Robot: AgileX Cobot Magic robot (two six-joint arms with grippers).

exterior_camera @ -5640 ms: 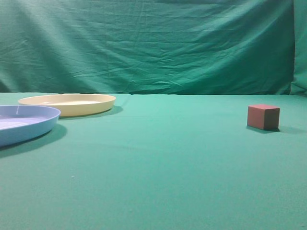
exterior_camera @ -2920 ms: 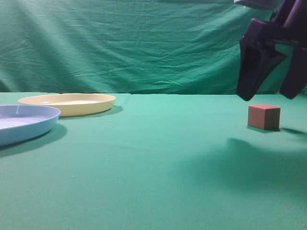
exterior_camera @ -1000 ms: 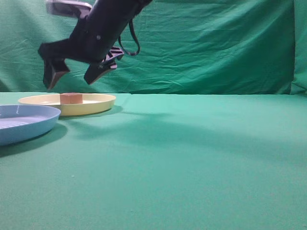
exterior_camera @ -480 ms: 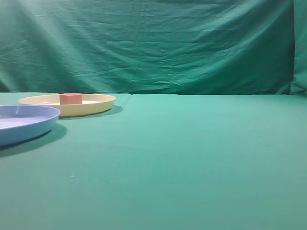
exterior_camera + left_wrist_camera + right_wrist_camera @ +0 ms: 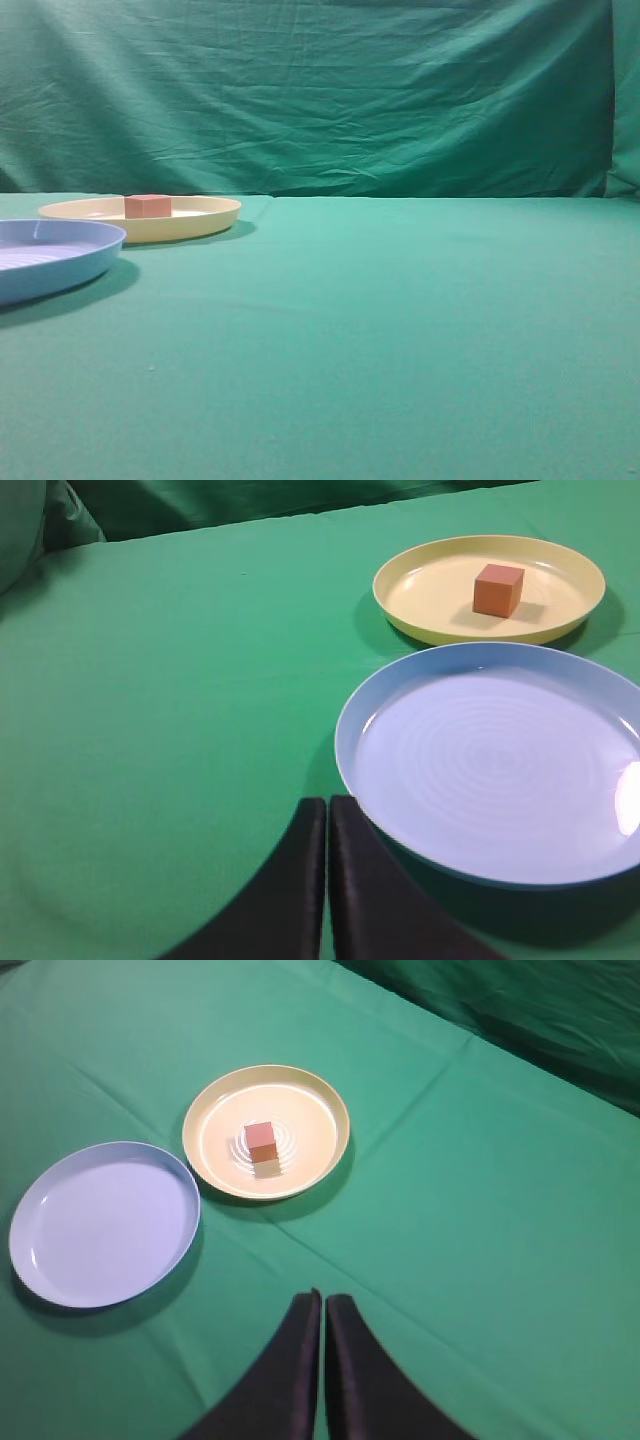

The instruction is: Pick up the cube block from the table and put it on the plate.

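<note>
Resting near the middle of the pale yellow round plastic plate, the small red-brown cube block sits free. Only wrist views show the left end effector and right end effector, both pressed together above the green cloth counter.

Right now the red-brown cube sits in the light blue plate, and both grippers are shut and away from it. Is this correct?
Not quite. The cube block sits in the cream plate, not in the light blue plate, which holds nothing. The right wrist view shows this plainly. The rest is correct: the left gripper and the right gripper are both shut and away from the cube.
</note>
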